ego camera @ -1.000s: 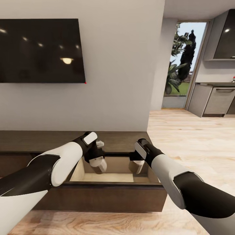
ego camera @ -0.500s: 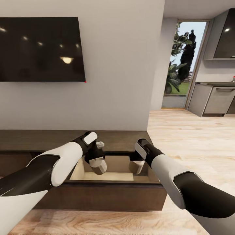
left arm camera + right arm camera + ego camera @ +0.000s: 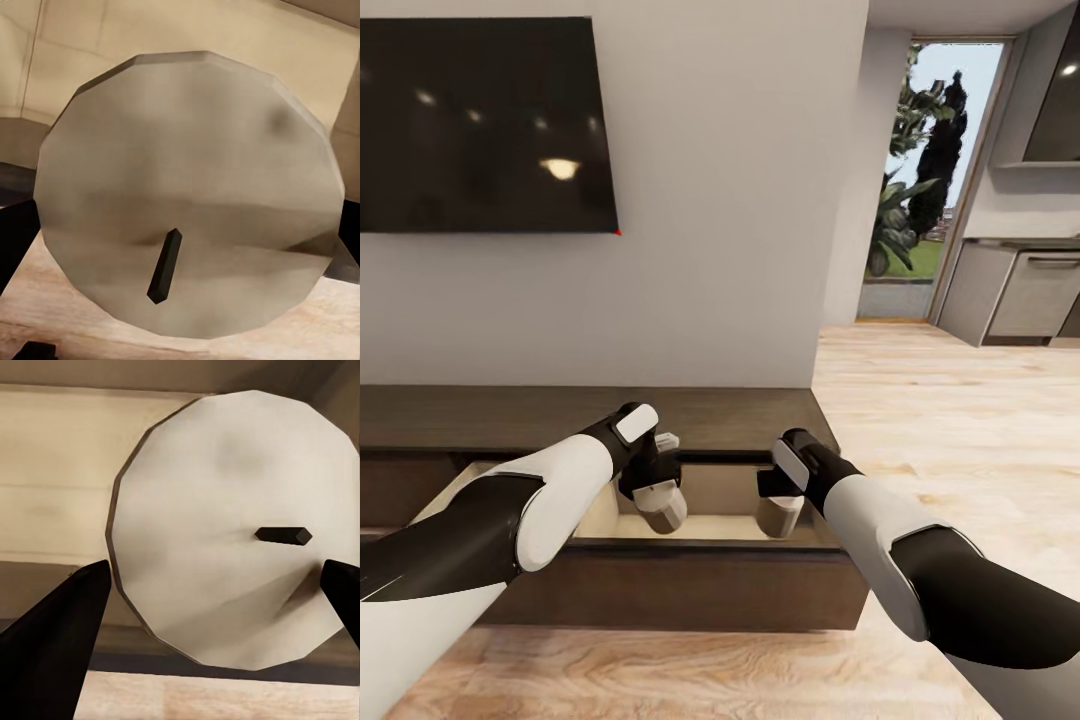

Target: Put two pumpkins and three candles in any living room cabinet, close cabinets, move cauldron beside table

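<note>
Both arms reach over the open drawer of the cabinet — pale tan inside, dark front edge at 6 o'clock. The left gripper is clenched on a candle, held tilted above the drawer floor near its left half. The right gripper grasps a second candle — upright, near the drawer's right wall. Bare plank floor lies open toward 3 o'clock.

My own arms hide much of the open cabinet drawer; the television is cut off left.
</note>
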Controlling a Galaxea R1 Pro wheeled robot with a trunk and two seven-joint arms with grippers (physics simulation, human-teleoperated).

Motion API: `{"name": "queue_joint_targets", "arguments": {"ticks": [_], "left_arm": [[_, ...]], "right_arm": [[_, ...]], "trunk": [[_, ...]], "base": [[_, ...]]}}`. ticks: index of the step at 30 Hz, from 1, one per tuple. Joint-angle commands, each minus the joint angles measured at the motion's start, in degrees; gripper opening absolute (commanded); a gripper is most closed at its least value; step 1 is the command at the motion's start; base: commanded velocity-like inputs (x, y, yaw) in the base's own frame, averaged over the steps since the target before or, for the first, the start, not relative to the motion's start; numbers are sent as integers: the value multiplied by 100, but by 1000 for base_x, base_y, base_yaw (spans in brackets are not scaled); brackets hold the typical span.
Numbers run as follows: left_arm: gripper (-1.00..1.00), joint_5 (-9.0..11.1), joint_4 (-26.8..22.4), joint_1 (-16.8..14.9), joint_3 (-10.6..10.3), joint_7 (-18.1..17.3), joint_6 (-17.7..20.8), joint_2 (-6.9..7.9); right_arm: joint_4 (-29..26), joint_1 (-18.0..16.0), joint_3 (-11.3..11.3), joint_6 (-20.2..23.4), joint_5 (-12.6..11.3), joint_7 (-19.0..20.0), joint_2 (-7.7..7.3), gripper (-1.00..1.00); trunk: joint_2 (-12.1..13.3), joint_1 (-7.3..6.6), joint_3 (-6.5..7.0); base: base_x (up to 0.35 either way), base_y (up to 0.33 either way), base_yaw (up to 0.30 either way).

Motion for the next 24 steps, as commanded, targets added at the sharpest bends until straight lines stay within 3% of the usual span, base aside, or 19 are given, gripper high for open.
{"name": "queue_joint_targets", "arguments": {"ticks": [1, 8, 24], "left_arm": [[-100, 59, -11, -2, -9, 55, 4, -1], [-100, 56, -13, -2, -10, 46, -292, -1], [-100, 82, -6, -2, -8, 47, -312, -1]], "right_arm": [[-5, -4, 26, 17, -45, -38, 0, -100], [-1, -4, 19, 9, -45, -38, 0, -100], [-1, -3, 19, 7, -46, -38, 0, -100]], "trunk": [[-5, 1, -28], [-6, 3, -50], [-6, 3, -50]], "base": [[0, 0, 0], [0, 0, 0], [64, 0, 0]]}}
